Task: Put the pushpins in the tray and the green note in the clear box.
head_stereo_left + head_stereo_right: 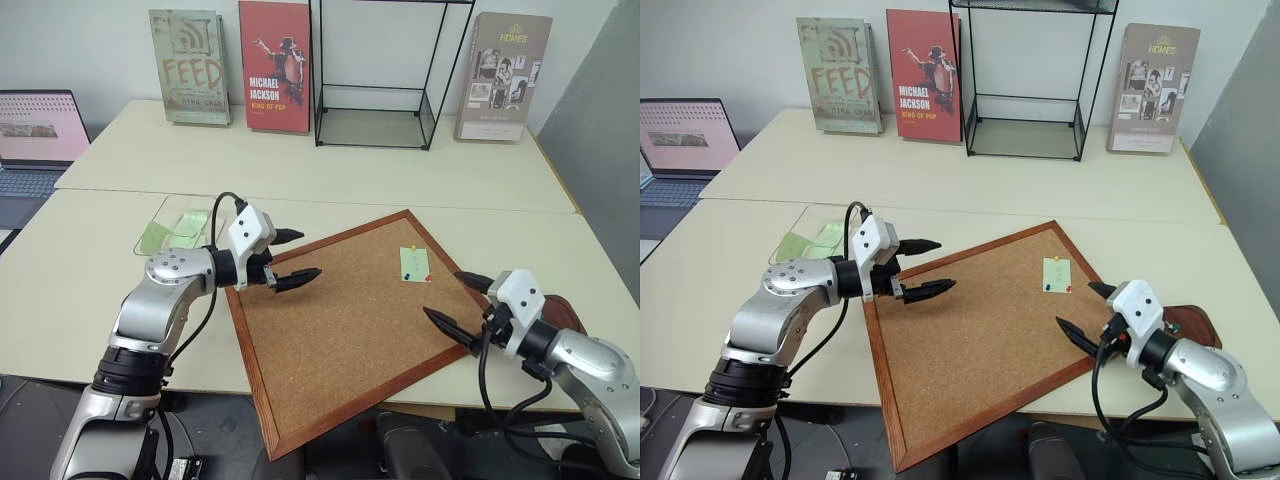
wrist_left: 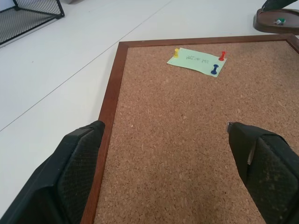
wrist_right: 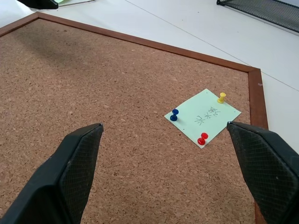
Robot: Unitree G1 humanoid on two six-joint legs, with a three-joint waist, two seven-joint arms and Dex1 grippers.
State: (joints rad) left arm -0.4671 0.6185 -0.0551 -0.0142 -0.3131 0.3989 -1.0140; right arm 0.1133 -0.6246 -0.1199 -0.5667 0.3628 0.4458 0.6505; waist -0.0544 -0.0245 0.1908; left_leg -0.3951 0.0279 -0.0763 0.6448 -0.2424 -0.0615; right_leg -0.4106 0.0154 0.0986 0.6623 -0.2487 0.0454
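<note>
A pale green paper note (image 1: 415, 264) sits pinned near the far right corner of a wood-framed corkboard (image 1: 350, 320) lying askew on the pale worktop (image 1: 90, 290). The right wrist view picks out its three pushpins (image 3: 202, 138), yellow, blue and red, and handwriting on the slip. The left wrist view catches a green-headed pin already lying in the dark reddish-brown tray (image 2: 275, 22), which in the head views lies just off the board's right edge, partly behind the right gripper (image 1: 458, 300). That gripper hovers at the board's right edge, jaws spread and empty. The left gripper (image 1: 292, 257) hangs over the board's left part, jaws likewise spread, holding nothing. The clear plastic box (image 1: 172, 232), green slips inside, lies left of the board. Books (image 1: 275, 66), a black wire-frame case (image 1: 375, 110) and a laptop (image 1: 35, 140) line the far side.
</note>
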